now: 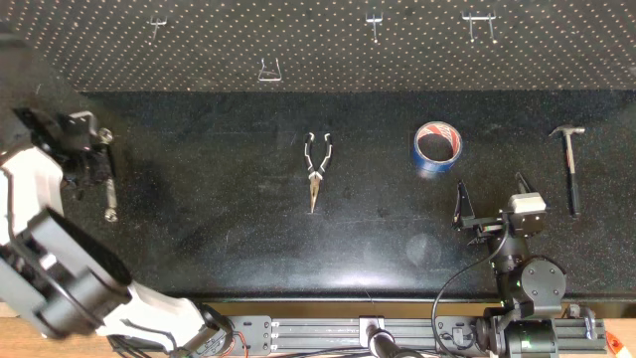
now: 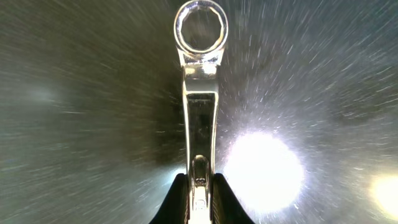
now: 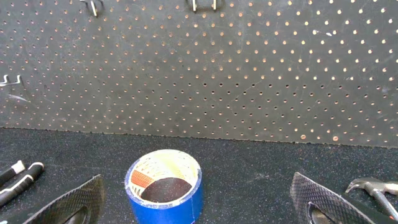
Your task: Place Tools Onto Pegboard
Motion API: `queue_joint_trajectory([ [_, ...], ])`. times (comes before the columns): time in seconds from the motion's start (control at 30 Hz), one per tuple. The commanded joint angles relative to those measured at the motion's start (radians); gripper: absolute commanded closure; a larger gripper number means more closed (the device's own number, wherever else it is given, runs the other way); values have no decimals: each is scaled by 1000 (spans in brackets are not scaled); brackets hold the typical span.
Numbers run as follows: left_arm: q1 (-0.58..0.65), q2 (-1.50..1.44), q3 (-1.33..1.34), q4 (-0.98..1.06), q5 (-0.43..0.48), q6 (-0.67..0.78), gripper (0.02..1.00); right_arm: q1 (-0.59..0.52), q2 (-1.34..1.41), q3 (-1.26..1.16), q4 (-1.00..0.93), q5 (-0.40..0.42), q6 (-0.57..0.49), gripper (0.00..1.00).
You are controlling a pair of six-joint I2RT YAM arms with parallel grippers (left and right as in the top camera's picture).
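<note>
My left gripper is at the table's far left, shut on the shaft of a silver wrench, whose ring end points away from the fingers. Whether the wrench rests on the mat or hangs just above it, I cannot tell. My right gripper stands open just in front of a blue tape roll, with nothing between its fingers. The pegboard runs along the back, carrying several metal hooks.
Pliers lie at the middle of the black mat. A hammer lies at the far right, its head toward the pegboard. Open mat lies between the wrench and the pliers.
</note>
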Motion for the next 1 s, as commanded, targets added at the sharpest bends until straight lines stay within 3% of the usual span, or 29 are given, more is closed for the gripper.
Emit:
queue_joint_trajectory([
  [0.03, 10, -353, 16, 20, 11, -12, 989, 6, -7, -3, -2, -9, -14, 25],
  [0.17, 2, -591, 16, 27, 67, -60, 989, 6, -7, -3, -2, -9, -14, 25],
  [0.27, -88, -738, -19, 29, 69, -135, 989, 6, -7, -3, -2, -9, -14, 25],
  [0.37, -239, -813, -158, 120, -68, -135, 989, 6, -7, -3, -2, -9, -14, 25],
  [0.43, -353, -922, -342, 283, -175, -135, 989, 6, -7, -3, -2, -9, -14, 25],
  [0.5, -444, -1015, -520, 466, -224, -135, 989, 6, -7, -3, -2, -9, -14, 25],
  [0.8, -565, -771, -634, 964, -171, -266, 991, 6, -7, -3, -2, -9, -14, 25],
  [1.0, -564, -649, -634, 1062, -171, -266, 991, 6, -7, -3, -2, -9, -14, 25],
])
